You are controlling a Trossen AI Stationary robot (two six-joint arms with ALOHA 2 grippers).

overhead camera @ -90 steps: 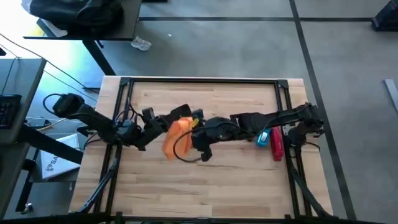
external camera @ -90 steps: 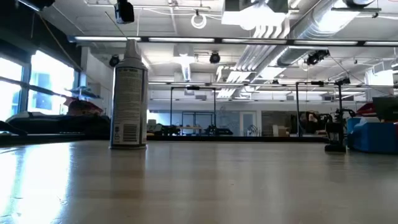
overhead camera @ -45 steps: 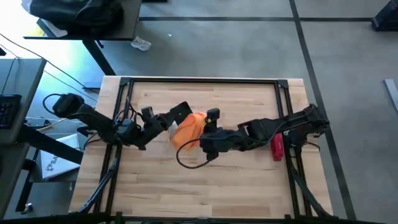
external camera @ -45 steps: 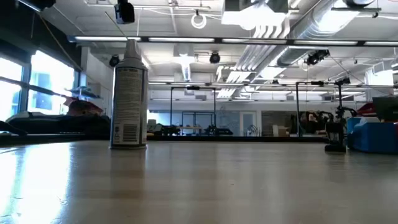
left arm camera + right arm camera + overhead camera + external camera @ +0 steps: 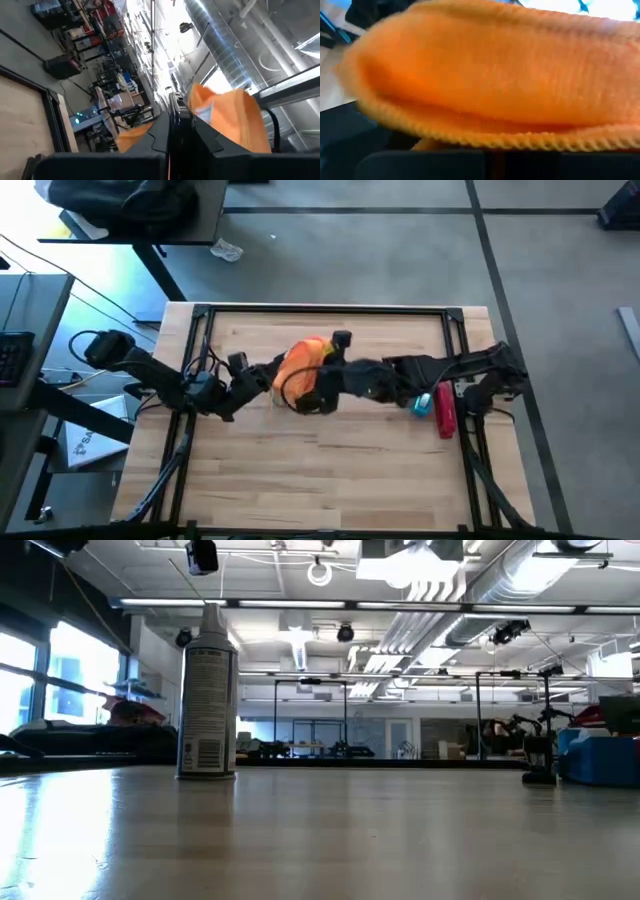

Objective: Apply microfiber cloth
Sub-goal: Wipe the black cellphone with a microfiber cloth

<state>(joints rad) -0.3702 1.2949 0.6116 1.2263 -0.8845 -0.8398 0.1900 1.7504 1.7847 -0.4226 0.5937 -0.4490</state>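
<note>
The bright orange microfiber cloth [image 5: 305, 358] is bunched above the table's middle, at the tip of my right gripper [image 5: 316, 377], which reaches in from the right and is shut on it. My left gripper [image 5: 268, 377] comes from the left and is shut on a thin black phone [image 5: 175, 125]. The left wrist view shows the phone edge-on, with the cloth [image 5: 227, 115] behind and beside it. In the high view the cloth hides the phone. The cloth [image 5: 485, 75] fills the right wrist view. My left gripper pinches the phone's near end [image 5: 172, 150] between its two fingers, coming about level from the table's left. The phone sticks out past the fingers, clear of the table. My right gripper holds the cloth as a bunch of several layers, with a stitched edge [image 5: 485, 142] just ahead of it. The cloth itself hides the fingers. It lies against the phone and is lifted off the table.
A red bottle [image 5: 445, 412] with a blue item [image 5: 422, 402] beside it lies by the right arm. The low view shows a tall spray can [image 5: 207, 690] standing on the tabletop. A black frame [image 5: 320, 310] runs along the table's edges.
My right gripper has carried the cloth from the near side of the phone toward the table's far edge. The cloth has gone across the phone, whose black face showed half a second ago and is now covered.
</note>
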